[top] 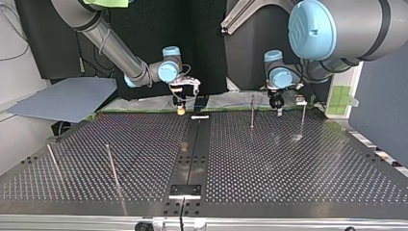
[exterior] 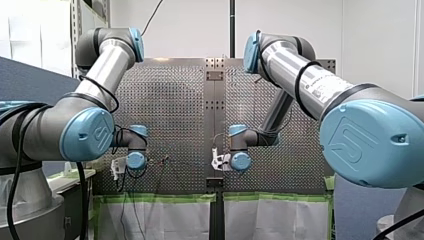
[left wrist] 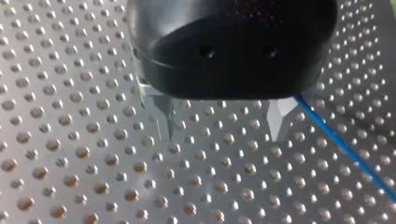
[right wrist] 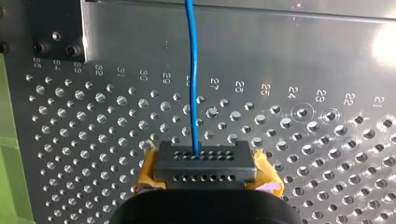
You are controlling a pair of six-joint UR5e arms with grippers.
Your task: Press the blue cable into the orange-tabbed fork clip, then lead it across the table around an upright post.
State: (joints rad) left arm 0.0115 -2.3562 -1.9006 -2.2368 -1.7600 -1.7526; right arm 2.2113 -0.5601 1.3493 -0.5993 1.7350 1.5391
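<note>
In the right wrist view the blue cable (right wrist: 191, 70) runs straight ahead from my right gripper (right wrist: 205, 161), which is shut on it; yellow pads (right wrist: 145, 173) show beside a dark holed block. My left gripper (left wrist: 224, 126) hangs open just above the perforated plate, with nothing between its two metal fingers (left wrist: 168, 120). The blue cable (left wrist: 343, 147) passes outside one finger, above the plate. In the top view my right gripper (top: 181, 107) is at the far edge near the middle and my left gripper (top: 276, 105) is further right. I cannot make out the orange-tabbed clip.
Upright posts stand on the table (top: 269, 159): one (top: 252, 111) just beside my left gripper, one (top: 303, 119) to its right, and two (top: 111, 164) (top: 53, 161) near the front left. A dark centre strip (top: 192, 154) divides the plate.
</note>
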